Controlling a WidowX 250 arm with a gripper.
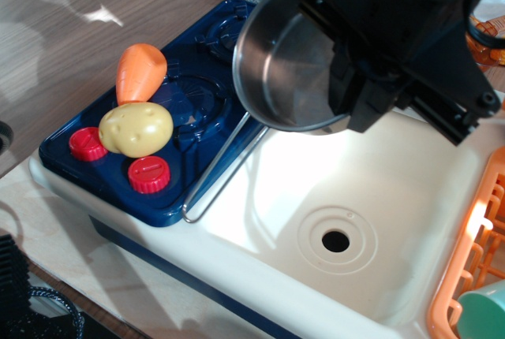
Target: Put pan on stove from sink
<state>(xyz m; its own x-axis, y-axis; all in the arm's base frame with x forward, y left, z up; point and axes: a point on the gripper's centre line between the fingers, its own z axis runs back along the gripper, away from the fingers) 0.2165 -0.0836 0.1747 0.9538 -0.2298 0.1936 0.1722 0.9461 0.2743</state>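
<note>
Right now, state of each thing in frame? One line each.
pan: lifted clear of the basin, tilted, held at its rim over the stove edge, wire handle hanging down.
gripper: shut on the pan.
sink: empty, drain hole open.
stove: near burner partly taken by toy food, far burner partly hidden behind the pan.
potato: resting on the stove beside the knobs.
carrot: on the stove, leaning against the potato.
</note>
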